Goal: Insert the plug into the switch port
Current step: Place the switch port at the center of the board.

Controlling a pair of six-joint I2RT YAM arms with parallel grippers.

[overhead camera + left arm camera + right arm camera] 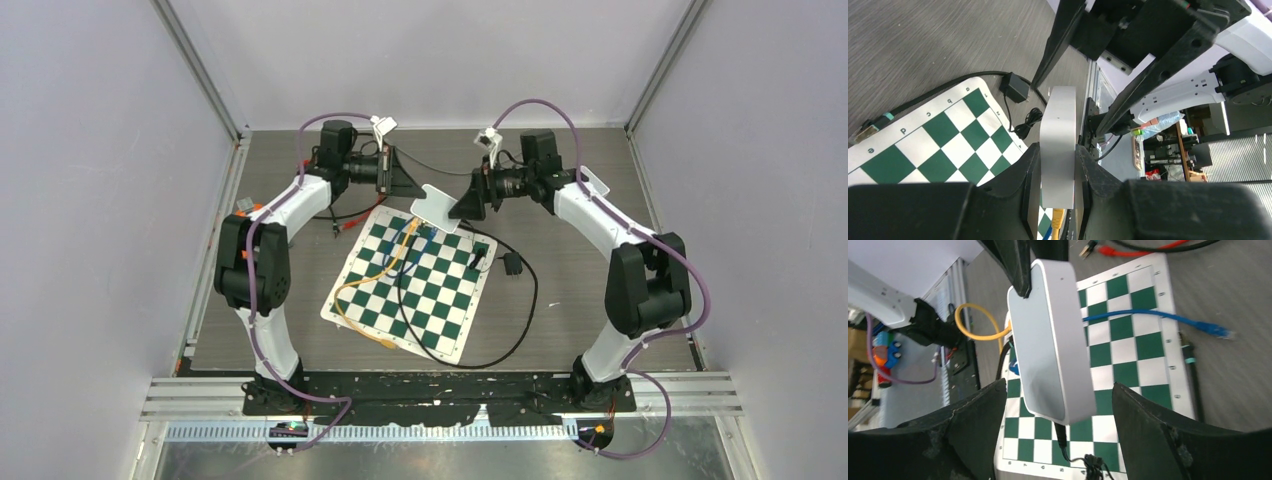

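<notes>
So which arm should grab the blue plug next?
Left, probably. The right gripper is open and about to take the switch, with the blue plug lying free beside the mat in its view. The left gripper is still clamped on the switch.

White switch (1053, 340) (green-checked mat (450, 300)).

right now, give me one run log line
left tool: shut on switch | right tool: open, straddling switch | blue plug: loose beside mat
</notes>
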